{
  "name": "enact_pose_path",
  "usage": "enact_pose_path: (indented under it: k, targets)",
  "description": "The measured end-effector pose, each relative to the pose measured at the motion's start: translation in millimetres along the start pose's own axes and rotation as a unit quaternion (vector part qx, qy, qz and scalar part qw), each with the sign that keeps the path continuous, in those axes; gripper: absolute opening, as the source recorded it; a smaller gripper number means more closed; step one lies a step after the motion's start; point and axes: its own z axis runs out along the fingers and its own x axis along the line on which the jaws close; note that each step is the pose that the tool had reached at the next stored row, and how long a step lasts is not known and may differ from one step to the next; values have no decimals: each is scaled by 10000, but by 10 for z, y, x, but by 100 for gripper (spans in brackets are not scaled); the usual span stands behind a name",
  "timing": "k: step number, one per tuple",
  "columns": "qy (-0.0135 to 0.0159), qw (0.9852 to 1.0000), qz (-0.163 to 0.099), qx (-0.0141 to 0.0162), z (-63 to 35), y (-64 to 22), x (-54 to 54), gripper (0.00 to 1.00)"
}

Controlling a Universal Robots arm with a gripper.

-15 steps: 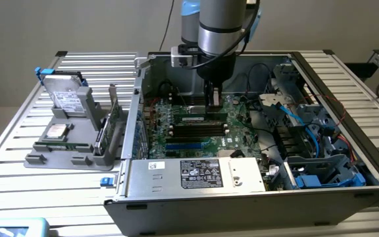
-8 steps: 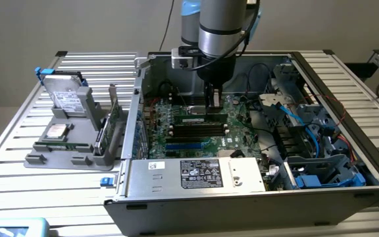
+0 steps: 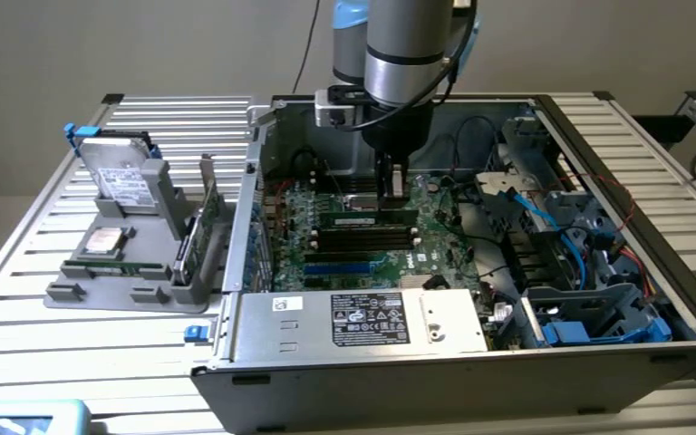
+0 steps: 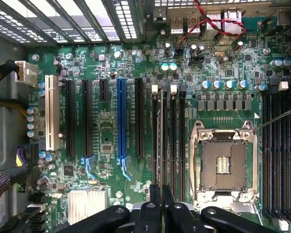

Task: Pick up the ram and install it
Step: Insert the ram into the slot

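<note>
Slatted metal desk (image 3: 33, 308) carrying two loads side by side.
An open computer case (image 3: 445, 390) lies on its side across the middle and the exterior view's right of the desk. A grey parts holder (image 3: 119, 294) rests just beside it, toward the exterior view's left. A pale blue object (image 3: 22, 419) sits at the near corner, cut off by the frame edge.

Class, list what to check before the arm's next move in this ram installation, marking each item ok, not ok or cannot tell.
1. Case open, board exposed: ok.
2. Hand down over the slots: ok.
3. Hand shut: ok.
4. Ram standing in one of the slots: ok.
5. Ram fully seated, latches closed: cannot tell.
</note>
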Motion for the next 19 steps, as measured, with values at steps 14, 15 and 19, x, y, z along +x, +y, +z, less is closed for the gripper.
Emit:
enact_pose_path:
  k: [14,15,19]
  targets:
    - [10,10000,-15,1,76,0,-20,13]
    - [18,10000,-27,2,79,1,-20,13]
    - [27,10000,-74,5,94,1,-24,13]
